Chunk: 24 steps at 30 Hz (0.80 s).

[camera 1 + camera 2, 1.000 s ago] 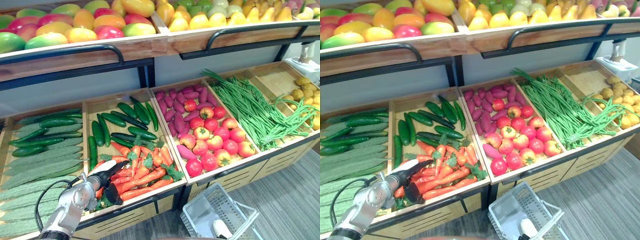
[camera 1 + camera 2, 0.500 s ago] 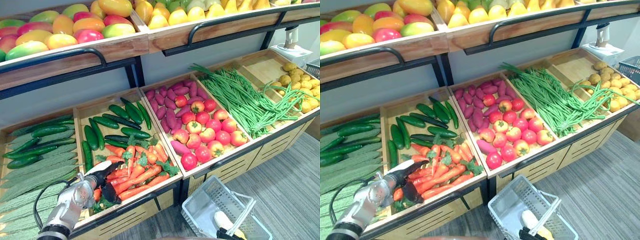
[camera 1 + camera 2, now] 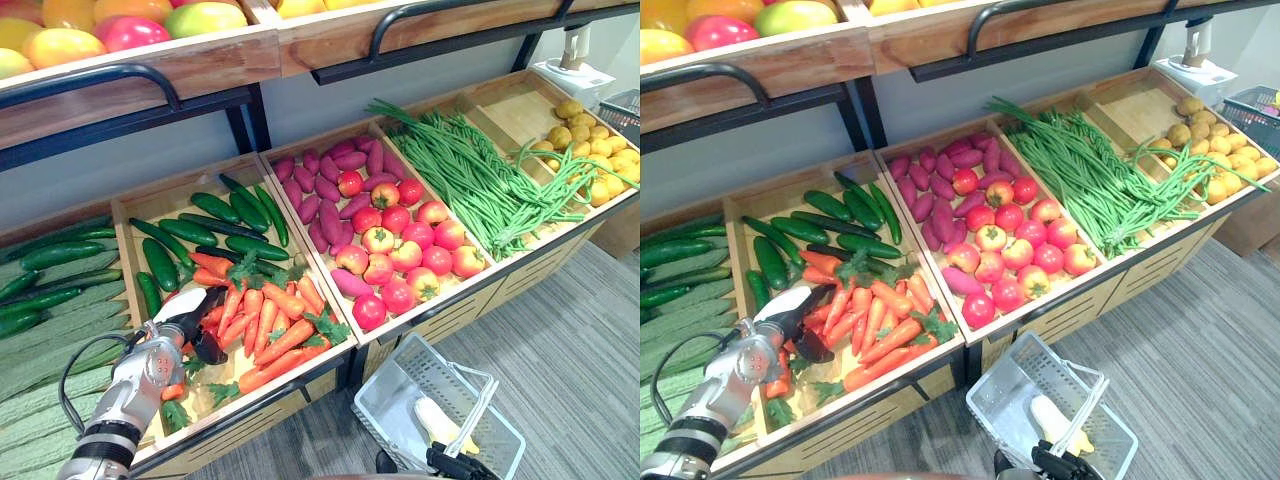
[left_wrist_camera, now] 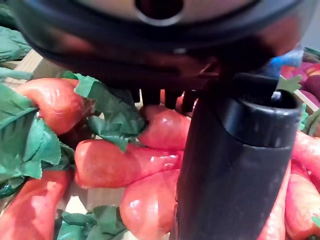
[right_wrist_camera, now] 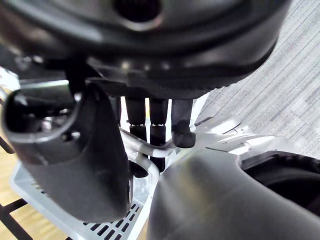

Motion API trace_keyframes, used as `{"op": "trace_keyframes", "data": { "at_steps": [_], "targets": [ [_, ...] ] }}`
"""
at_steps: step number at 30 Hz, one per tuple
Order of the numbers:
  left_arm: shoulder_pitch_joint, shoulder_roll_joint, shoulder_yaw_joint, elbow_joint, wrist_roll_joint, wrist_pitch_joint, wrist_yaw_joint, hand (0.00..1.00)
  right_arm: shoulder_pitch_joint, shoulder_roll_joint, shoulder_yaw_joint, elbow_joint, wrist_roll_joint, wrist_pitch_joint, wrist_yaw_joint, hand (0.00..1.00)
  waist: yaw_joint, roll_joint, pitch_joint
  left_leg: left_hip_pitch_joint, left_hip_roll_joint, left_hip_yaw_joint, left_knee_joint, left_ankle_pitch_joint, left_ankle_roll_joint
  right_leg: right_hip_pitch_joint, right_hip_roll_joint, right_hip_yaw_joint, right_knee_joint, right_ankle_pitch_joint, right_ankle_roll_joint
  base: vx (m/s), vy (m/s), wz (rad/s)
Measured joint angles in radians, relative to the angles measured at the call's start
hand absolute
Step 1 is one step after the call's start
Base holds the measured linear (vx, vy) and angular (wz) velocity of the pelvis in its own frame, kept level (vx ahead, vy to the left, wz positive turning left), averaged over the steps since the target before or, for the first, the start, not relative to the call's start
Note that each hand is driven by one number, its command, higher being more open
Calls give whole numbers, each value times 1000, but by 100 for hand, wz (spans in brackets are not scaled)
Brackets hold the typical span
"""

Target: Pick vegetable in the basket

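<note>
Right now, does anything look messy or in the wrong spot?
Yes. Some green beans stray sideways onto the potatoes next door. One purple sweet potato lies apart from its pile, down among the tomatoes.

Orange carrots [image 3: 270, 320] topped with green leaves, dark green cucumbers [image 3: 215, 207], purple sweet potatoes [image 3: 325, 185]; pale grey mesh basket [image 3: 392, 388], the vegetable [image 3: 437, 422] inside seemingly cream-yellow.

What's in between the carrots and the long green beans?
In the left eye view, one wooden bin lies between the carrots and the green beans: purple sweet potatoes at its back, round red fruits in front.
</note>
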Motion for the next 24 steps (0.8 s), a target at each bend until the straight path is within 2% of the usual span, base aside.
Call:
{"op": "trace_keyframes", "data": {
  "at_steps": [9,13,14,19,24],
  "targets": [
    [2,-1,3,36,1,-40,7,100,0,-5,7,-1,1,8,0,0,-1,-1,2,8,4,4,18,0,0,13,-2,0,1,-1,-1,-37,-38,0],
    [8,-32,12,54,0,-50,25,100,-1,-7,12,-2,9,8,0,0,-1,-6,8,7,5,3,20,0,0,12,-2,0,6,-2,-2,-67,-39,2],
    [15,-37,13,54,-1,-50,38,0,-1,-8,19,-7,14,8,0,0,-2,-9,14,7,5,3,21,-2,2,11,-2,0,8,-2,-2,-69,-35,1],
    [37,-101,71,71,-4,-47,78,0,-1,-14,41,-19,40,2,-9,0,-1,-8,18,-8,4,2,26,-7,6,-4,-4,1,13,-3,-1,-53,-30,0],
    [35,-175,129,104,-5,-46,162,0,-6,-13,60,-20,44,-22,-24,0,-2,-3,28,-12,6,3,34,-13,4,-5,-3,4,14,-3,0,-9,-32,-3]
  ]
}}
